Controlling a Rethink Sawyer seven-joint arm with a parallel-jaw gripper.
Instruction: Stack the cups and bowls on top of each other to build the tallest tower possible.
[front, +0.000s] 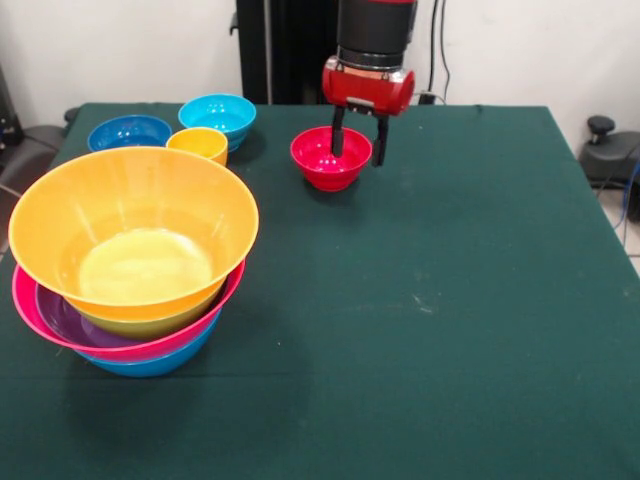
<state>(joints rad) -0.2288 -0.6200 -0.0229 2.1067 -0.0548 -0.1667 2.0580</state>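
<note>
Front view only. Green counter (450, 300) seen from across, red and black arm coming down from the top edge. Claw (358, 140) low over the small red bowl (330, 158), fingers apart, one black finger (338, 132) dipping inside the bowl, the other just outside its rim on the picture's right; cannot tell whether either touches the wall. Red bowl upright on the counter, far side, near the middle.

Tower (130, 270) at the near left: large orange bowl (130, 225) on top, tilted a little, nested over a green one, then purple, pink, and a blue one at the bottom showing only as a sliver.

Behind the tower, far left, three more pieces close together: dark blue bowl (129, 132), light blue bowl (217, 115), and a small yellow-orange cup (198, 144) just in front of the light blue one. All three upright, well apart from the red bowl.
</note>
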